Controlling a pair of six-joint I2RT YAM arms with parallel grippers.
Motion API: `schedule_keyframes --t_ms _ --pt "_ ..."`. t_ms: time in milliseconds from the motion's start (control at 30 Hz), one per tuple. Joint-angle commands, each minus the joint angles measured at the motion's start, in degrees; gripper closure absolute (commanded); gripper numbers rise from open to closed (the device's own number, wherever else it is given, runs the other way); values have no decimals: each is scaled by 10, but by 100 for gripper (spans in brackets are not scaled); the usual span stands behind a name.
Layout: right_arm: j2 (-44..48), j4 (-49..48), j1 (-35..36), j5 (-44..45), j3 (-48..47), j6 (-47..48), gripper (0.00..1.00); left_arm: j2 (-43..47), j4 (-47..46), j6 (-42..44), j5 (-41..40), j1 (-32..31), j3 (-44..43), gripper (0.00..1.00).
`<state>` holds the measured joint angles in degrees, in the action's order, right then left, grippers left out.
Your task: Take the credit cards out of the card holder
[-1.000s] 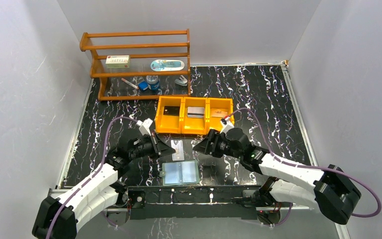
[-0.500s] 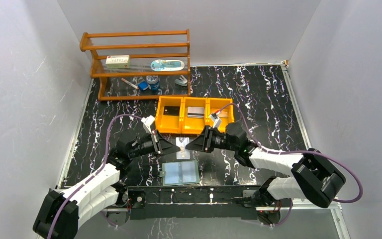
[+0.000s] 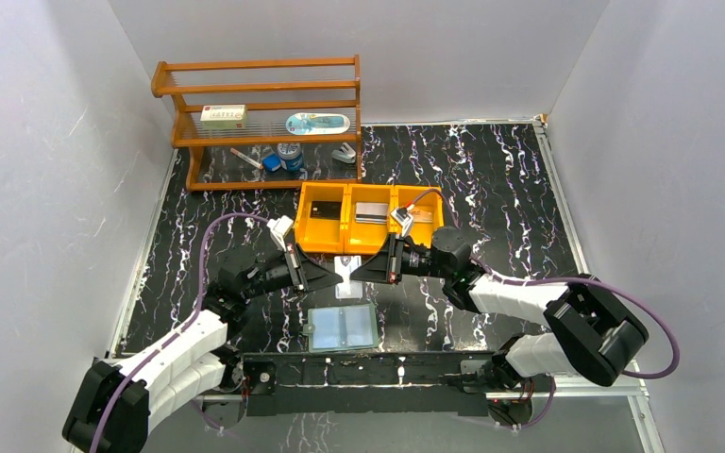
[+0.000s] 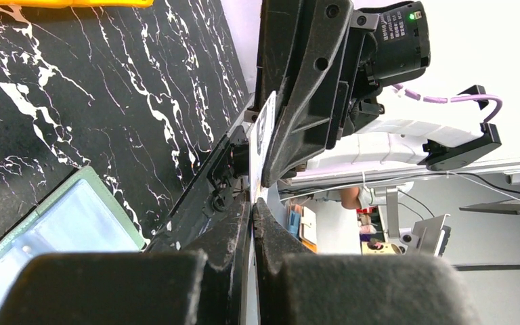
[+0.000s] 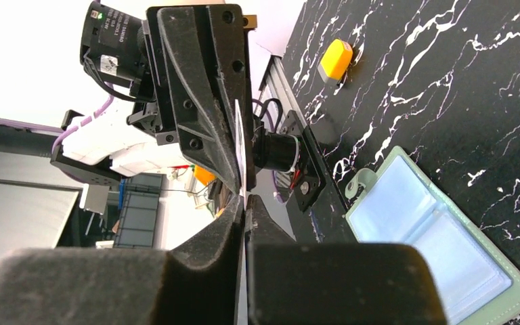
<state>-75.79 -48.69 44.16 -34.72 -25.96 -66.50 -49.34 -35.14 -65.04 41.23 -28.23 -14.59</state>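
- Broadly, the black marbled table point(image 3: 491, 189) carries everything. A wooden shelf rack point(image 3: 257, 90) stands in the upper left of the top view, well apart from the work.
- Both arms reach in from the bottom corners and meet nose to nose at the centre of the frame. That reads as a hand-over rather than a fresh pick.
- Just above that meeting point sits the orange tray point(image 3: 370, 242). Its three compartments hold a black card point(image 3: 324, 211), a silver-grey card point(image 3: 371, 212) and a tan card point(image 3: 419, 216), one each, so it looks like the drop place for whatever comes out.
- Just below the grippers the card holder point(image 3: 342, 327) lies opened flat, glossy pockets up. I see no card in the pockets that show.
- The left gripper point(image 3: 336, 276) has its jaws fully closed, pinching one end of a pale card point(image 3: 347, 272) and holding it roughly level, clear of the table. Held that way, the far end is free for the other arm.
- The right gripper point(image 3: 355, 276) has its jaws drawn almost together on that far end. Its own wrist view shows the thin edge running into the slit between the fingers. How firm that hold is, I cannot tell.
- The pale card touches both grippers. If the left lets go before the right is firmly on, the card will likely drop.
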Motion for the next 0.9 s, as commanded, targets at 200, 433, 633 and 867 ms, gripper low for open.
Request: schedule_keyframes --t_ms 200,433,633,867 --pt "33 -14 -3 -9 -7 14 100 62 145 100 -39 3 -25 50" --pt "78 153 -8 57 -39 96 100 109 446 261 -195 3 -135 16" --pt "113 370 -8 177 -119 226 100 131 578 343 -323 3 -216 2" --pt "114 458 -8 282 -182 325 100 130 652 419 -459 3 -263 2"
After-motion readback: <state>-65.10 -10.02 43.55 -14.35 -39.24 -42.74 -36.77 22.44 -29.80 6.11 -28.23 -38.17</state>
